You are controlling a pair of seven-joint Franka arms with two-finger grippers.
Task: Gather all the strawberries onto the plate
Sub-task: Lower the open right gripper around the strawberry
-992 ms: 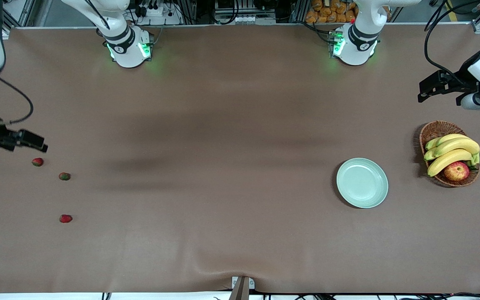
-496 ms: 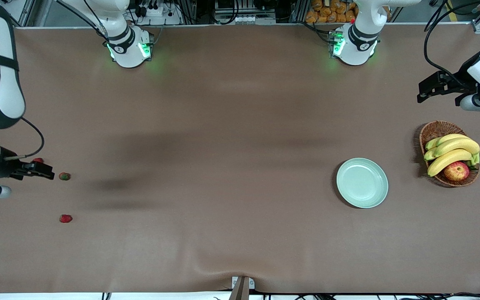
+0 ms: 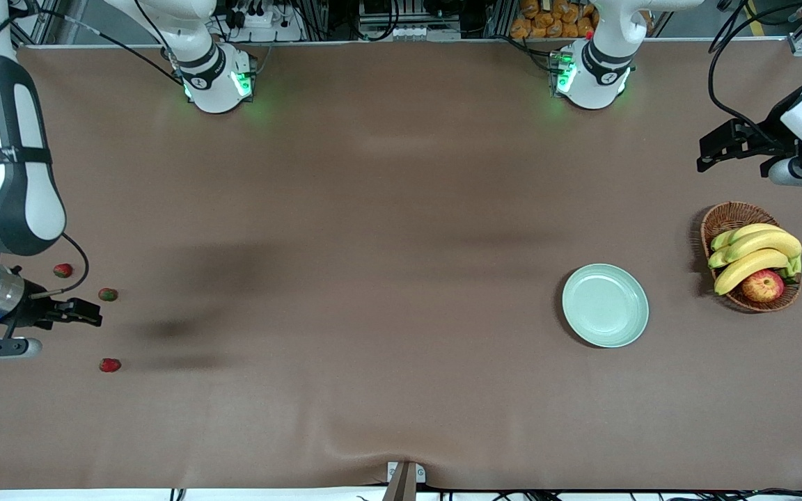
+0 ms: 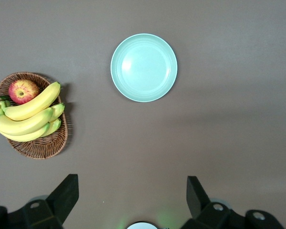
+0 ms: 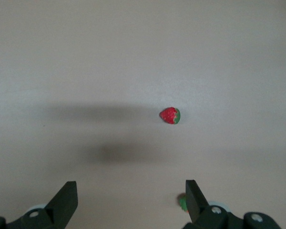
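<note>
A brown cloth covers the desk, rumpled at the edge nearest the front camera; along the farthest edge run aluminium frames, cables and power strips. Taking the plate as landmark: this pale mint-green plate lies flat and bare toward the left arm's end of the desk, with a wicker basket of bananas and an apple just beside it, closer still to that end. The three strawberries lie well apart from the plate, at the right arm's end: the first strawberry farthest from the front camera, the second strawberry a little nearer, the third strawberry nearest. The third lies on its side, long axis along the desk's length, its green cap away from the plate's end. The right claw hangs over the cloth between the second and third strawberries, jaws wide and holding nothing. The left claw waits above the desk near the basket, jaws also wide and empty.
</note>
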